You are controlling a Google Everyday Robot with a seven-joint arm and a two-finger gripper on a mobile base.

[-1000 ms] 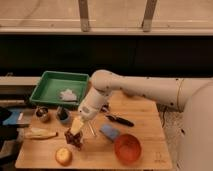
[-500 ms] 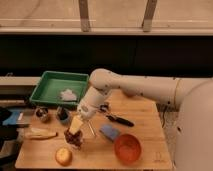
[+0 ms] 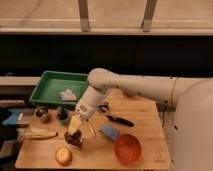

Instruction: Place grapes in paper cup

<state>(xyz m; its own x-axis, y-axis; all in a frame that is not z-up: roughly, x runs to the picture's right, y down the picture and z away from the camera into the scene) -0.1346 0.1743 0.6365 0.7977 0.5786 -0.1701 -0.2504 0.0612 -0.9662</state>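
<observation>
The grapes [image 3: 74, 140], a small dark reddish bunch, are at the front left of the wooden table [image 3: 145, 112]. My gripper [image 3: 74, 127] hangs tilted over them at the end of the white arm [image 3: 130, 85], which reaches in from the right. Its tip is above the top of the bunch. The paper cup does not show in the camera view.
A green tray [image 3: 50, 85] with a white crumpled thing [image 3: 67, 94] stands at the back left. Two small dark cups [image 3: 42, 114] [image 3: 63, 114] sit before it. A banana [image 3: 40, 133], a round yellow fruit [image 3: 63, 156], a blue sponge [image 3: 109, 132], a black tool [image 3: 120, 120] and an orange bowl [image 3: 127, 148] are also on the table.
My gripper has opened over the grapes. Everything else on the table stays where it was.
</observation>
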